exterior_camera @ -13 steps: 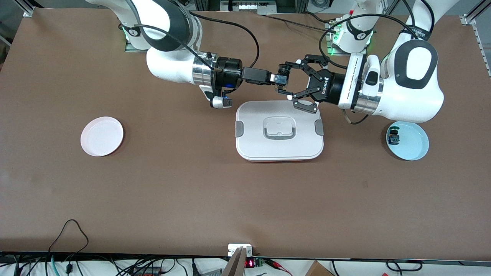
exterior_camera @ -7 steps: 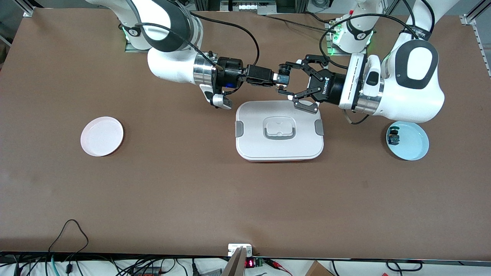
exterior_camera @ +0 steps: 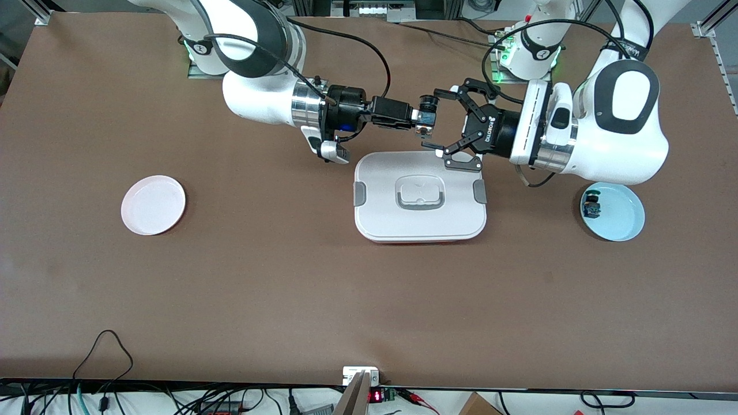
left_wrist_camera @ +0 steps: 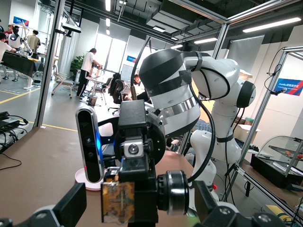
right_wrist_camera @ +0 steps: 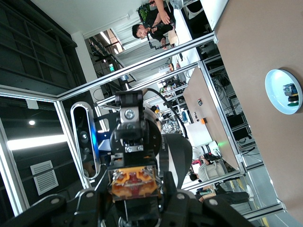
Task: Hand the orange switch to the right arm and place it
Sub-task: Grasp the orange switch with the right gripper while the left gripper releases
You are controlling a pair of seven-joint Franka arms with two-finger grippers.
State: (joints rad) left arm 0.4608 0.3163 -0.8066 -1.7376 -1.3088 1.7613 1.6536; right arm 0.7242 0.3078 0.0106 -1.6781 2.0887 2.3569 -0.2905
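brown desk [exterior_camera: 288,288], matte, faintly scuffed, spans the front view; cables and a small red readout along its edge nearest the front camera. aluminium frame posts at the corners by the arm bases.

white lidded box [exterior_camera: 420,196] with grey clips and a grey handle sits mid-desk. pink plate [exterior_camera: 153,204] toward the right arm's end, pale blue plate [exterior_camera: 612,211] toward the left arm's end; the blue plate carries a small dark part with blue and green [exterior_camera: 591,206].

right gripper [exterior_camera: 420,119] hangs over bare desk just past the box's edge nearest the bases, fingers narrow and clamped on the orange switch [exterior_camera: 425,117]. the switch's orange body shows in the right wrist view [right_wrist_camera: 134,183], its black round cap in the left wrist view [left_wrist_camera: 172,191].

left gripper [exterior_camera: 439,124] over the same spot, claw fingers spread wide, standing off either side of the switch, not touching it.

room in the wrist views: open workshop, glass partitions, aluminium framing, strip lights, people at desks.
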